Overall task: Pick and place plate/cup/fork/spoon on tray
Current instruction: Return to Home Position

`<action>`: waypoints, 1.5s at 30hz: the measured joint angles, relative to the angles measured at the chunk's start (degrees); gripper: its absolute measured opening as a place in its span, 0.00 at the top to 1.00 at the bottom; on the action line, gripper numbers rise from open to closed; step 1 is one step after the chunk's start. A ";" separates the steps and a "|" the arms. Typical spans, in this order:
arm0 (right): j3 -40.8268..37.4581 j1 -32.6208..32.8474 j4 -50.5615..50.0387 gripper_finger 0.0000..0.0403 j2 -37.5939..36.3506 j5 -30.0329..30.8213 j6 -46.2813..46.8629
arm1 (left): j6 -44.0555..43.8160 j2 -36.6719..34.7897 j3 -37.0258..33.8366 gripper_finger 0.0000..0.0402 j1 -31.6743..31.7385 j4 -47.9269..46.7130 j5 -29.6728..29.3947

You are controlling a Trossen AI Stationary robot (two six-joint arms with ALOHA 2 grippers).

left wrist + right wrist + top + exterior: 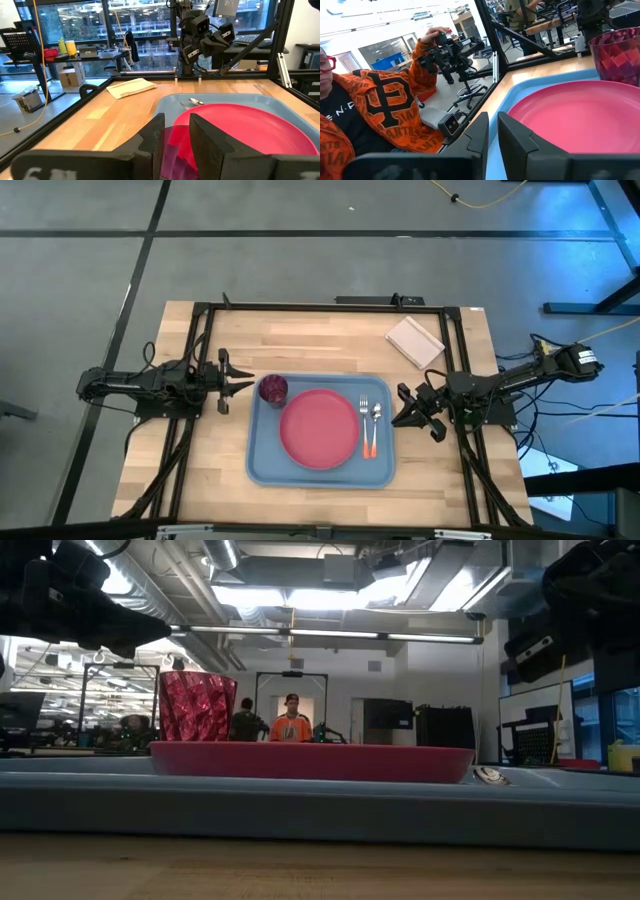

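Cup [273,389]: on the tray [260,465], just right of the left gripper [243,386]
Left gripper: low; fingers a little apart
Right gripper [399,407]: right of tray; fingers a little apart

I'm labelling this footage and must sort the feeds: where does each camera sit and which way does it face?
High view: overhead, straight down on the tray, left gripper and right gripper.
Low view: table height, looking level across the plate into the room; arms dark overhead.
Left wrist view: past its own fingers over the cup toward the right arm.
Right wrist view: past its fingers across the plate; a person beside.
All four share the plate.
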 joint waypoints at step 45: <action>0.00 -4.11 0.97 0.89 -4.15 0.02 0.00 | 0.01 -0.02 0.01 0.79 -0.02 -0.09 -0.02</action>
